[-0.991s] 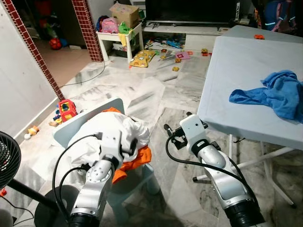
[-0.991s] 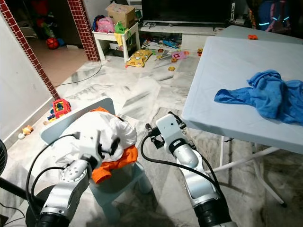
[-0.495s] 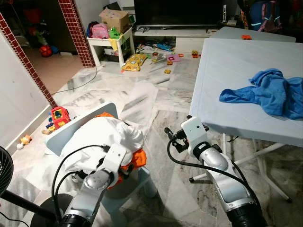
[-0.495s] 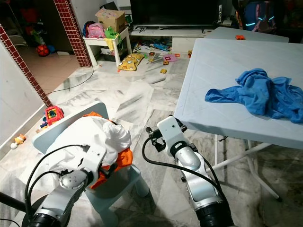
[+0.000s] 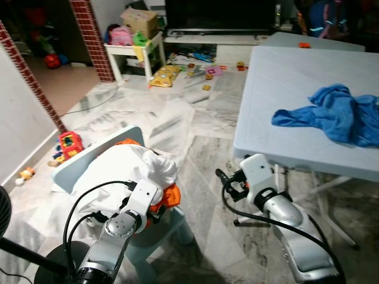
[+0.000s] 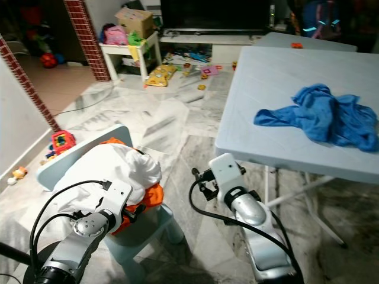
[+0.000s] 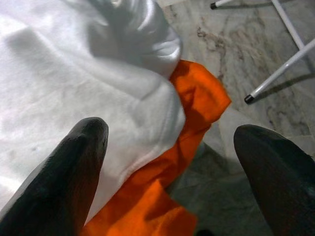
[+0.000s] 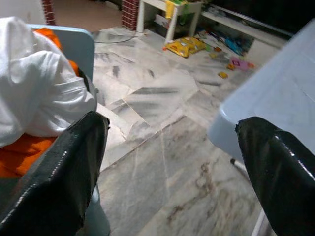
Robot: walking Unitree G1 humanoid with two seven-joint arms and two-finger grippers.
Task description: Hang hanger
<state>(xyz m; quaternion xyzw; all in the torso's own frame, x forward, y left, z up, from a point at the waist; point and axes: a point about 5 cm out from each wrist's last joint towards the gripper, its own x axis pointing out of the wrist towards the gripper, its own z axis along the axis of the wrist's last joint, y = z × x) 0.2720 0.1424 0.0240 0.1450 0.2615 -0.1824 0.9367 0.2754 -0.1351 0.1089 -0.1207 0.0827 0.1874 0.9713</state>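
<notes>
Now the left gripper (image 7: 167, 162), glossy black fingers spread, hovers over soft white cloth (image 7: 74, 83) and crumpled orange cloth (image 7: 197, 103) heaped on a pale plastic chair (image 5: 89, 160); the right gripper (image 8: 172, 167), likewise spread, hangs above veined marble floor (image 5: 195, 118) beside a smooth table (image 5: 296, 89); no hanger identifiable.

Both arms are held forward and low.
The left gripper (image 7: 167, 162) has its two black fingers (image 7: 64, 172) spread wide apart. The right gripper (image 8: 172, 162) is also wide open, its arm bent at the elbow.
</notes>
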